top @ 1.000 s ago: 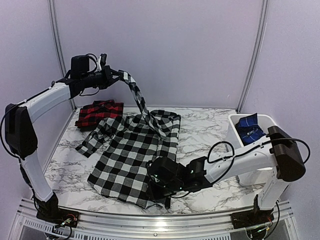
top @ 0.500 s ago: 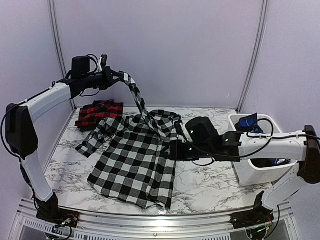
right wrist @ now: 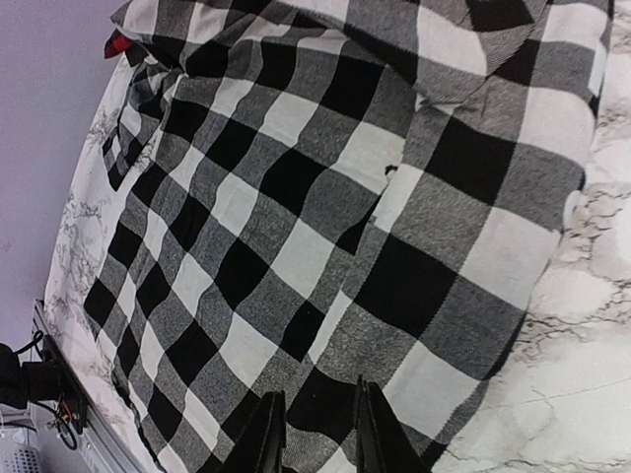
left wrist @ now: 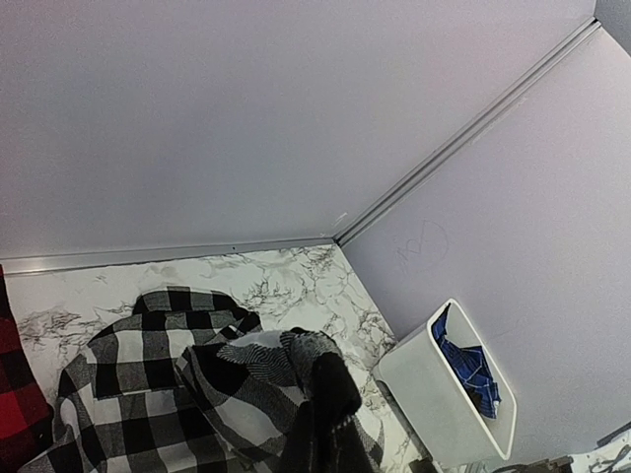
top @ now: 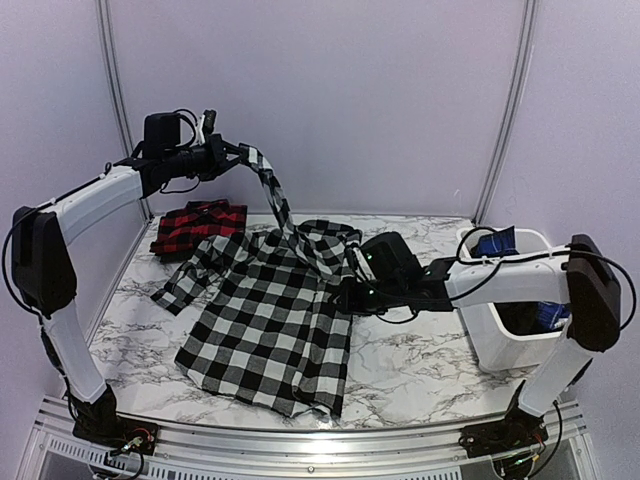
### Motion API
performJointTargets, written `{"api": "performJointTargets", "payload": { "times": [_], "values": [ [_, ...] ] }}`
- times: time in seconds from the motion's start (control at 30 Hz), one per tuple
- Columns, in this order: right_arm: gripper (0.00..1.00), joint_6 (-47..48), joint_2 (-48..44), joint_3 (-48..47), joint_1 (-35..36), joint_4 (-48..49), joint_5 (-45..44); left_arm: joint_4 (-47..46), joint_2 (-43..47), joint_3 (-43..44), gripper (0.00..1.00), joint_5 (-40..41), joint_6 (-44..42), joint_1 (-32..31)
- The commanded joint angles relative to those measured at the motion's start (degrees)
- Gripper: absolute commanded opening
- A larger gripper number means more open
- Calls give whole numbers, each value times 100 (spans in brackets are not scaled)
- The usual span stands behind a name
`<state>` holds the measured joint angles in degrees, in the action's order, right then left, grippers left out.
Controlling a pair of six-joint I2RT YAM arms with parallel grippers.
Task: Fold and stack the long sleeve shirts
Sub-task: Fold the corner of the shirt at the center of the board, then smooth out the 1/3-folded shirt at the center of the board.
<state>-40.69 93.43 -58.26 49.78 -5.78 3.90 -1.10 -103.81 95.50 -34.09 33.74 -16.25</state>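
L gripper [top: 228, 152] is clamped on the sleeve [top: 278, 205] of the black-and-white buffalo-check flannel shirt [top: 265, 320], lifted high. The shirt body lies spread on the marble-look table [top: 420, 350], w/ the red-and-black check flannel shirt [top: 198, 225] folded behind it. R gripper [right wrist: 314, 434] hovers at the spread shirt's right edge, fingers narrowly parted, holding nothing, prob. off the cloth. I'd lay the sleeve across the chest under tension, R pinning the side.

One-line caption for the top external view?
Left tool holds the black-and-white shirt sleeve aloft; right tool poised over its edge.
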Motion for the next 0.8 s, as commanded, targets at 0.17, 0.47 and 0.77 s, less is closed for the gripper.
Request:
{"api": "performJointTargets", "payload": {
  "times": [0.17,0.47,0.77],
  "values": [
    [16,-210,1181,-424,276,948,476,49,332,-519,0,-319,-166,17],
    [14,-326,1525,-256,332,1265,652,-10,932,-1423,0,-415,-105,2],
    [15,-191,673,-49,-55,1090,486,-48,1267,-1921,0,-923,-139,-238]
  ]
}}
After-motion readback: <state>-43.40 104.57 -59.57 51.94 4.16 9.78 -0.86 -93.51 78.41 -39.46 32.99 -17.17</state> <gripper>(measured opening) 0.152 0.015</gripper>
